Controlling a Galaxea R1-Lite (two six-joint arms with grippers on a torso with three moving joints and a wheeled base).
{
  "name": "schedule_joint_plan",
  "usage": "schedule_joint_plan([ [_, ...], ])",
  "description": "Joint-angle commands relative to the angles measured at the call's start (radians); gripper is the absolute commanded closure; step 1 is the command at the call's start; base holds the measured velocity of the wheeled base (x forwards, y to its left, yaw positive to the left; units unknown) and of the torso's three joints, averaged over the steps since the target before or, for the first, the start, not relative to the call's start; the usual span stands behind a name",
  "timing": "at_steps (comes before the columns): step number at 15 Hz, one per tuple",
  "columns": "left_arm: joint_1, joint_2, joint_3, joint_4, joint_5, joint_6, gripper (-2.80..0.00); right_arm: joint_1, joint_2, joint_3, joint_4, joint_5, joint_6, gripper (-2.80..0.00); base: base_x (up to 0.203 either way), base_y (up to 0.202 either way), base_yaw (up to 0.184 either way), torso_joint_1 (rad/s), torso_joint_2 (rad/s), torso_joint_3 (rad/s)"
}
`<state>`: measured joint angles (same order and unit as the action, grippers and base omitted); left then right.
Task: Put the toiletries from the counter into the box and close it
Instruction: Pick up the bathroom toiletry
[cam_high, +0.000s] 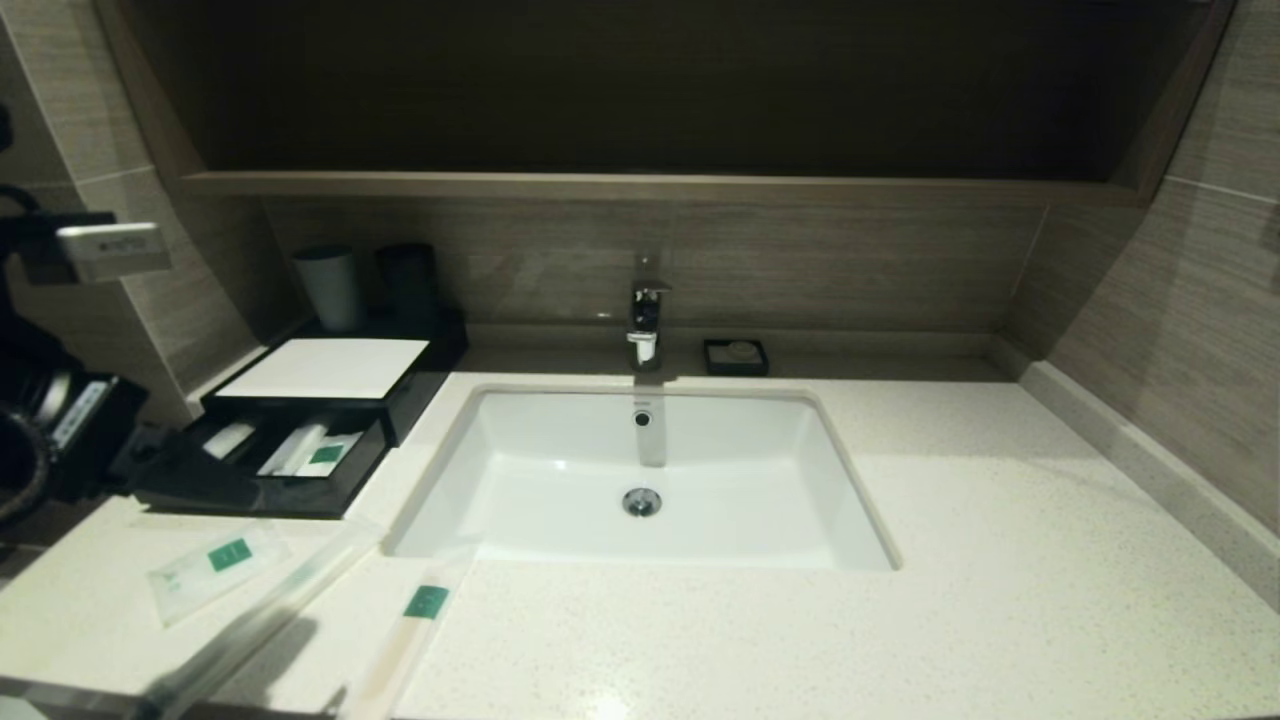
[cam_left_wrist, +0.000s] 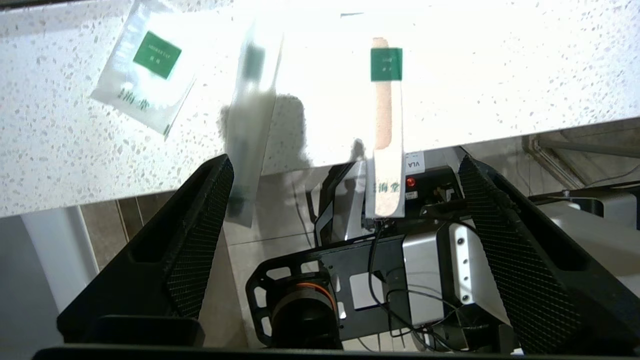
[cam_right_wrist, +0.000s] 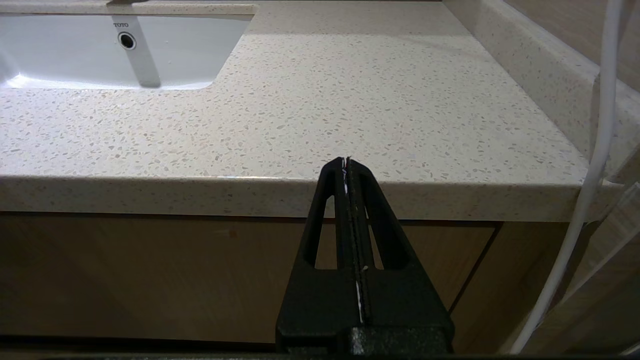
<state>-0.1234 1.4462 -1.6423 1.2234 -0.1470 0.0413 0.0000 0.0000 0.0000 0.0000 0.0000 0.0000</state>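
fingers of my left gripper stand wide apart and empty, hanging just off the front edge of the counter, with the overhanging ends of two packets between them. going left to right along that front left corner: the short flat sachet lies fully on the stone, then the clear long packet runs diagonally toward the edge, then the other long packet with its green label, its near end poking past the edge. behind them sits the box, drawer pulled open with some packets already inside it.

judging the step, i should pick one long packet by its overhanging end, closing across its narrow width so the plastic does not slip, and keep clear of its neighbour.

further right, the white sink is set into the cream speckled stone, a tap behind it, a small black soap dish beside that. two cups stand behind the box under a dark wooden shelf. my right gripper is parked a little above the counter's front edge, fingers pressed together on nothing.
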Motion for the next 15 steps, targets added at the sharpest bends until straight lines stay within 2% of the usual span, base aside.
schedule_joint_plan([
  [1, -0.048, 0.077, -0.054, 0.016, 0.005, -0.025, -2.80, 0.000, 0.000, 0.000, 0.000, 0.000, 0.000, 0.00, 0.000, 0.000, 0.000, 0.000, 0.00, 0.000],
  [5, -0.173, 0.114, -0.079, 0.043, 0.035, -0.112, -2.80, 0.000, 0.000, 0.000, 0.000, 0.000, 0.000, 0.00, 0.000, 0.000, 0.000, 0.000, 0.00, 0.000],
  [9, -0.235, 0.100, -0.063, 0.111, 0.051, -0.139, -2.80, 0.000, 0.000, 0.000, 0.000, 0.000, 0.000, 0.00, 0.000, 0.000, 0.000, 0.000, 0.00, 0.000],
  [12, -0.288, 0.071, 0.027, 0.131, 0.096, -0.208, -2.80, 0.000, 0.000, 0.000, 0.000, 0.000, 0.000, 0.00, 0.000, 0.000, 0.000, 0.000, 0.00, 0.000],
  [15, -0.325, 0.005, 0.129, 0.132, 0.109, -0.224, -2.80, 0.000, 0.000, 0.000, 0.000, 0.000, 0.000, 0.00, 0.000, 0.000, 0.000, 0.000, 0.00, 0.000],
])
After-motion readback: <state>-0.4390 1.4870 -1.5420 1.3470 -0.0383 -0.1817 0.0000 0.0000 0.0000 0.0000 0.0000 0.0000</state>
